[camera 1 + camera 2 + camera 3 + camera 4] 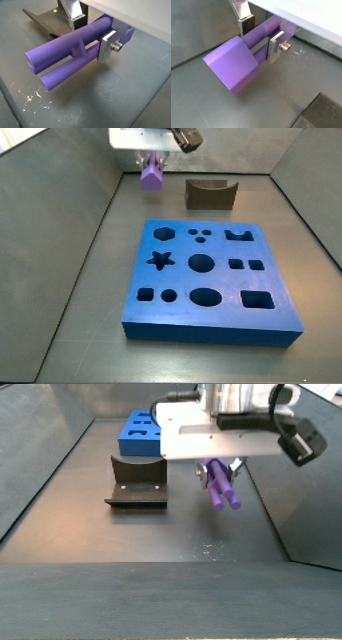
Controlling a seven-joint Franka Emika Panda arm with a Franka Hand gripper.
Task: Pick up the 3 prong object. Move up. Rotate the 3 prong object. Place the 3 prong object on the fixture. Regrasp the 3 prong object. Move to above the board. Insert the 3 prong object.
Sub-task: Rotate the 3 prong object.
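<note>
The gripper (93,32) holds the 3 prong object (70,56) clear of the floor, its silver fingers (108,46) pinching the piece across the prongs, partway along its length. In a side view the purple piece (222,487) is held level, prongs towards the camera, at about three o'clock from the fixture (136,482), well apart from it, with the board (139,431) farther back, at roughly twelve o'clock from the fixture. Another side view shows the piece (152,174) at about nine o'clock from the fixture (209,194), the board (207,283) lying nearer that camera.

The piece looks like light, rigid moulded plastic, smooth enough to slip or twist under a narrow grip; the blocky base (232,66) probably offers the surest hold for a later regrasp, while the thin web between prongs seems the part likeliest to snap.

The floor (120,95) is dull grey, scuffed with pale specks, enclosed by grey walls (60,188), leaving open room around the fixture.
</note>
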